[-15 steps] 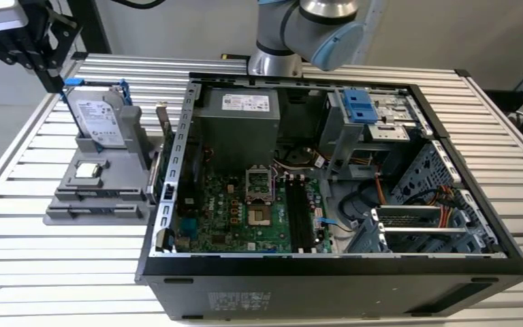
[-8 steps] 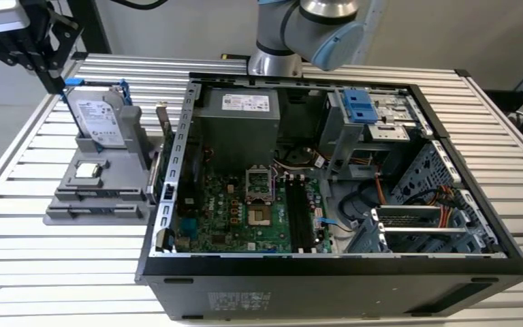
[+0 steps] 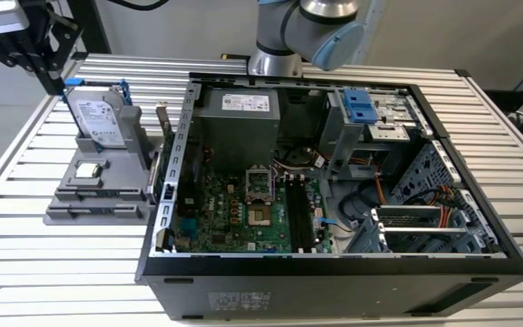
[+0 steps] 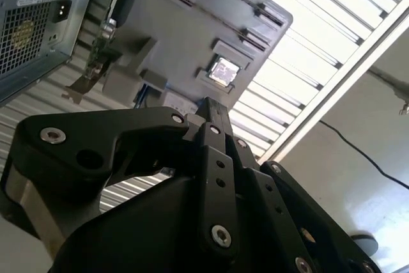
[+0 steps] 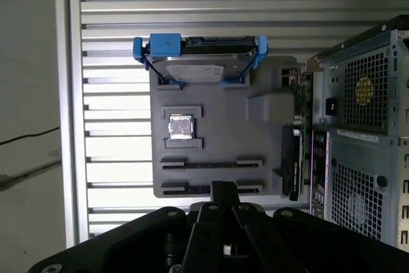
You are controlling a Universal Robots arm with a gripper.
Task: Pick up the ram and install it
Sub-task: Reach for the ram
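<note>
- My black end effector (image 5: 223,188) hovers clenched on nothing above the grey moulded parts tray (image 5: 220,139) on the slatted metal tabletop (image 5: 192,4).
- I judge the long thin ram stick (image 5: 211,163) sits edge-up in a tray slot just beyond the fingertips, with its length parallel to their closing line.

arm (image 3: 321,27) stood at the bench's (image 3: 62,272) far edge, joint bent over. gripper (image 5: 223,190) pointed down, black fingers (image 4: 214,116) pressed together, nothing between them in both wrist views.
</note>
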